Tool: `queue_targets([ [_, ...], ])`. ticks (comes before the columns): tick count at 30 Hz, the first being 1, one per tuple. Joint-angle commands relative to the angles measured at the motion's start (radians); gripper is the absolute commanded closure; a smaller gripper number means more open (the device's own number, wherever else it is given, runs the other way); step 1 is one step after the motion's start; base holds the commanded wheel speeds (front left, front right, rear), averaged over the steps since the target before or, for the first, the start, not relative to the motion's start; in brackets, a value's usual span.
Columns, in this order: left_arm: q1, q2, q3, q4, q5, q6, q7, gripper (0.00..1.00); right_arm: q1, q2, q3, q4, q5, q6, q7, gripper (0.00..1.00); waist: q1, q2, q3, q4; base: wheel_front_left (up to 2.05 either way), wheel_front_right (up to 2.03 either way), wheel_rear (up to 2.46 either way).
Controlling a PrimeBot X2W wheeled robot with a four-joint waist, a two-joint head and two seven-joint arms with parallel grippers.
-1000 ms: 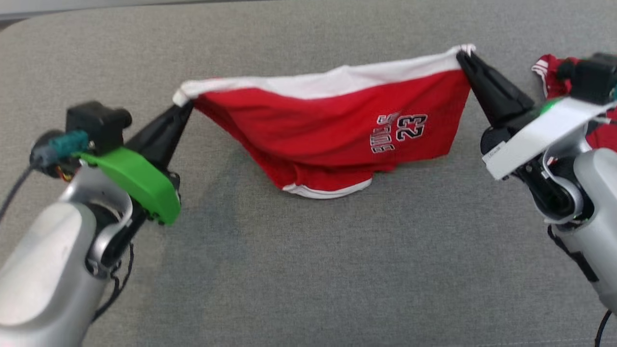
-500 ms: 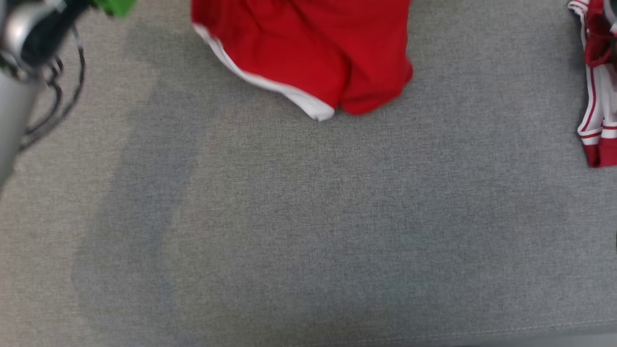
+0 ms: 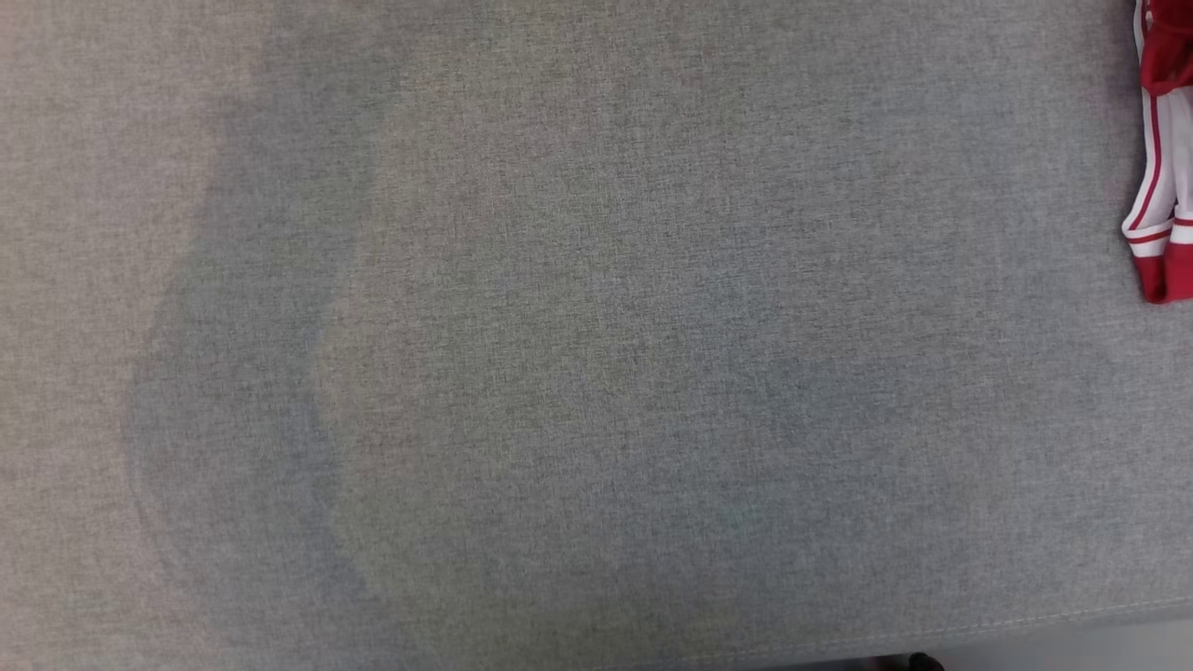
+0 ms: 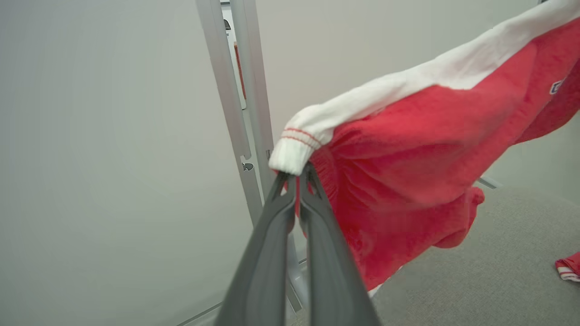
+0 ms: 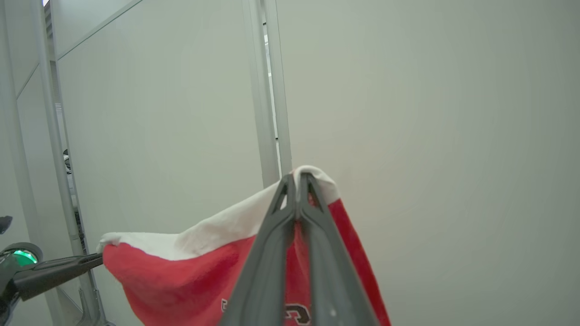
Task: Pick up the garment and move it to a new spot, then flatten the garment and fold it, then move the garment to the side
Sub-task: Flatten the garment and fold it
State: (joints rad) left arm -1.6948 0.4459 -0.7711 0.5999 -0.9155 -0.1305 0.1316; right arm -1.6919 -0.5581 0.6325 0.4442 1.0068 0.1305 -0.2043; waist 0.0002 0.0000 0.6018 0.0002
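Carry step: left gripper [image 4: 297,172] and right gripper [image 5: 297,177] both clenched on red shorts [image 4: 408,149], hanging aloft. Next, probably: lower onto grey cushion [image 3: 596,373], side edge taut.

Below me, grey woven upholstery [image 3: 596,373], stitched seam [image 3: 1025,619] near its front edge; beyond, plain pale wall panels [image 5: 453,136]; grey metal uprights [image 4: 256,90] between; light soft, even.

Red garment [image 4: 408,149], white side stripe.

Two hands: left hand [image 4: 297,174], right hand [image 5: 297,177]; two garments: red garment [image 4: 408,149], striped garment [image 3: 1170,177]; one cushion [image 3: 596,373].
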Motion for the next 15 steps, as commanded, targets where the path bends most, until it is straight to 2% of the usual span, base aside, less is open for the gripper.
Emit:
queue_targets([
  [1, 0.000, -0.008, -0.024, 0.012, -0.014, 0.000, -0.015, 1.00, -0.005, -0.014, 0.020, 0.008, 0.016, 0.000, -0.006, 1.00, -0.0002, 0.0000, -0.004, 0.000, 0.00, 0.00, 0.00],
  [5, 0.067, 0.005, -0.116, 0.016, -0.060, 0.000, -0.046, 1.00, 0.059, -0.053, 0.094, 0.002, 0.053, 0.000, -0.011, 1.00, -0.0002, 0.0000, -0.025, -0.003, 0.00, 0.00, 0.00],
  [13, 0.252, 0.107, -0.307, -0.074, -0.164, 0.000, -0.086, 1.00, 0.301, -0.164, 0.233, -0.076, 0.115, 0.000, -0.038, 1.00, -0.0002, 0.0000, -0.134, -0.017, 0.00, 0.00, 0.00],
  [15, 0.304, 0.138, -0.353, -0.112, -0.199, 0.000, -0.066, 1.00, 0.370, -0.201, 0.264, -0.112, 0.132, 0.000, -0.040, 1.00, -0.0002, 0.0000, -0.175, -0.017, 0.00, 0.00, 0.00],
])
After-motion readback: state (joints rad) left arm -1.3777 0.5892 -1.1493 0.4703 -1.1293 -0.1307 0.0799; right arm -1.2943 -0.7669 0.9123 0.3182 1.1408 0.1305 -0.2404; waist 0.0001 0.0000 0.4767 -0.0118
